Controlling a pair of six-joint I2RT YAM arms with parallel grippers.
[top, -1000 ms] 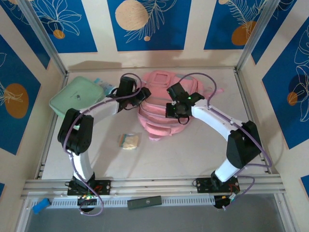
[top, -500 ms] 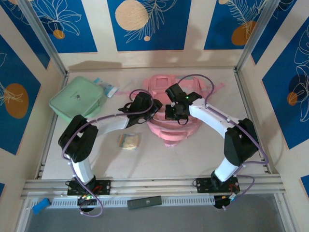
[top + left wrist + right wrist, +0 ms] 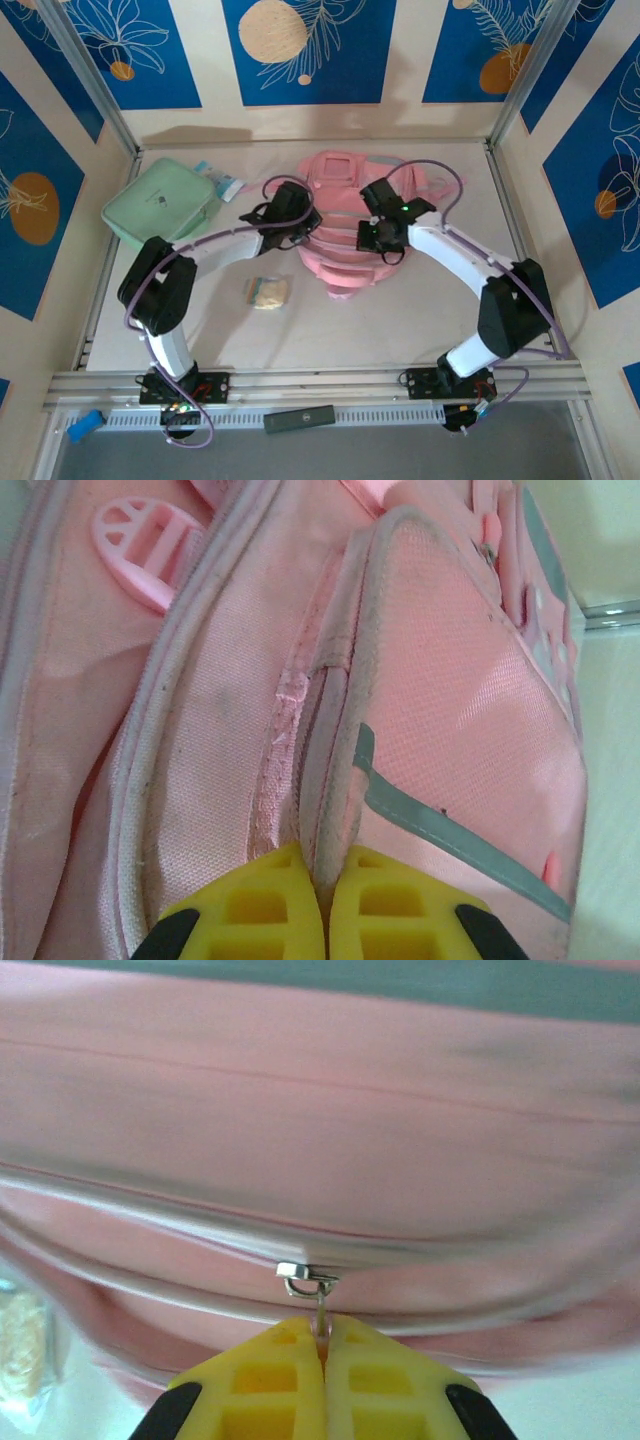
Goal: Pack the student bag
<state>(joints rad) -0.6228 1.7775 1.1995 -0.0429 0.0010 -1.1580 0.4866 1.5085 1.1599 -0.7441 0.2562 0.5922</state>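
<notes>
The pink student bag (image 3: 338,225) lies at the back middle of the table, its pockets toward the front. My left gripper (image 3: 298,228) is at its left side, shut on a piped seam edge of the bag (image 3: 330,780); its yellow fingers (image 3: 260,910) pinch the fabric fold. My right gripper (image 3: 378,236) is at the bag's right side, shut on the metal zip pull (image 3: 318,1305) of a closed zip (image 3: 305,1275). The bag's fabric (image 3: 320,1110) spans the right wrist view.
A mint green case (image 3: 160,205) sits at the back left with a small blue packet (image 3: 218,180) beside it. A small clear bag of pale snack (image 3: 266,291) lies left of the student bag, also glimpsed as the snack bag (image 3: 20,1345). Purple cables arc over both arms.
The bag has been shifted and reshaped between the grippers. The right gripper moved slightly right and forward with the zip pull; the left gripper moved forward a little along the bag's left side.
</notes>
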